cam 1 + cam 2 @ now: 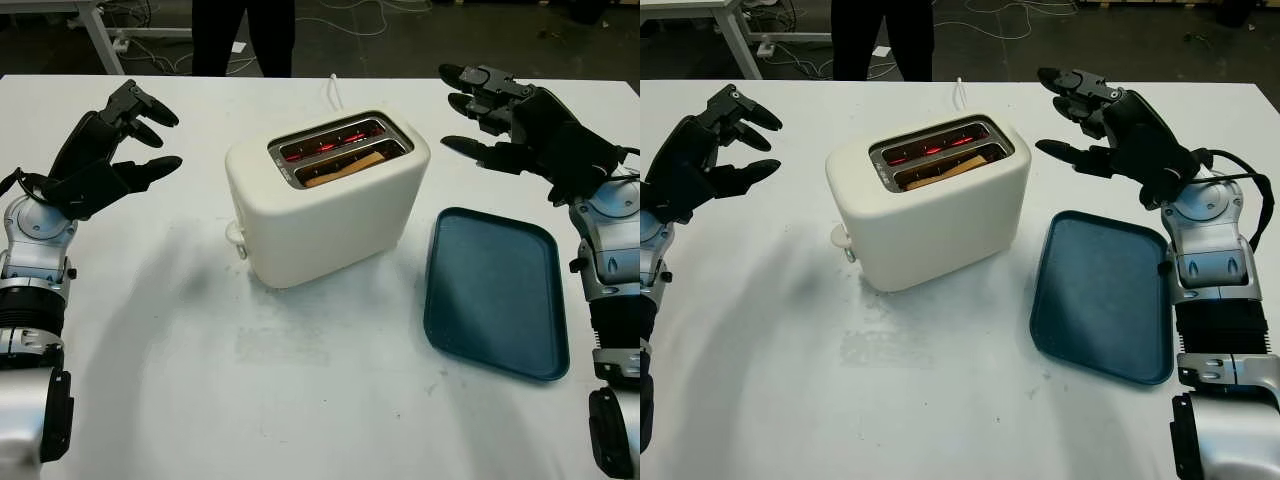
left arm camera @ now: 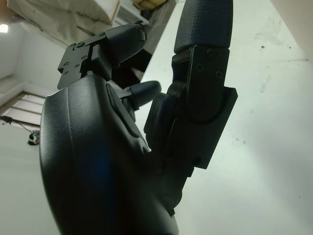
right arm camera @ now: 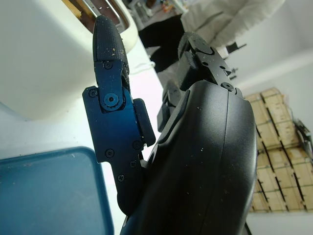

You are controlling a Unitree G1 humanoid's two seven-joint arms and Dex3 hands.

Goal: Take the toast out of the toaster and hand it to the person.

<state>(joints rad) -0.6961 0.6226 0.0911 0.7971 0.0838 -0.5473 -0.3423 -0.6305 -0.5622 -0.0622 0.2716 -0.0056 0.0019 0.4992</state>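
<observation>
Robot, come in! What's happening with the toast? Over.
Left hand and right hand open, either side of cream two-slot toaster. Toast slice in near slot. Nothing blocking.

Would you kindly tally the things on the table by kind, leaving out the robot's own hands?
Toaster: 1
Toast in the near slot: 1
Blue tray: 1
Total: 3
</observation>
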